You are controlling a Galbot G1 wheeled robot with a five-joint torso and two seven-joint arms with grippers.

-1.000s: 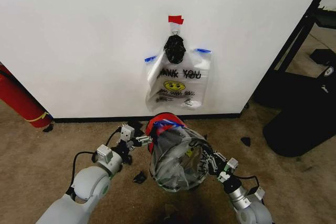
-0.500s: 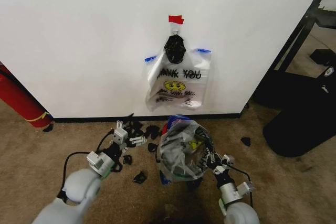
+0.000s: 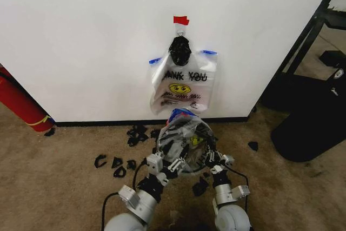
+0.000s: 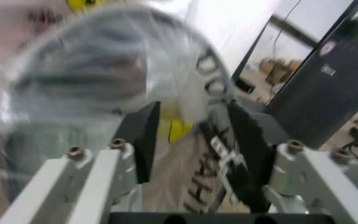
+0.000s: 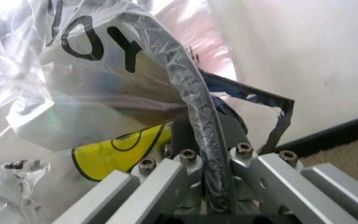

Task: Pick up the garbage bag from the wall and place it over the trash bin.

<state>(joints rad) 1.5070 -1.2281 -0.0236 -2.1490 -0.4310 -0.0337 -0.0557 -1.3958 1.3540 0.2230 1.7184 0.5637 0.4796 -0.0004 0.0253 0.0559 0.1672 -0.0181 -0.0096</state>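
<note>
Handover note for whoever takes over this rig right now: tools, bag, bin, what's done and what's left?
Left tool: open, fingers either side of the garbage bag, not pinching.
Right tool: shut on the plastic-wrapped rim of what looks like the trash bin.
The bag is off the wall, held by the right tool only and stretched round that dark shape.
A matching second bag hangs under the red tape.
Left: confirm the bag fully covers the bin, then release.

Black scraps [image 3: 116,163] on brown carpet [image 3: 48,177]
</note>
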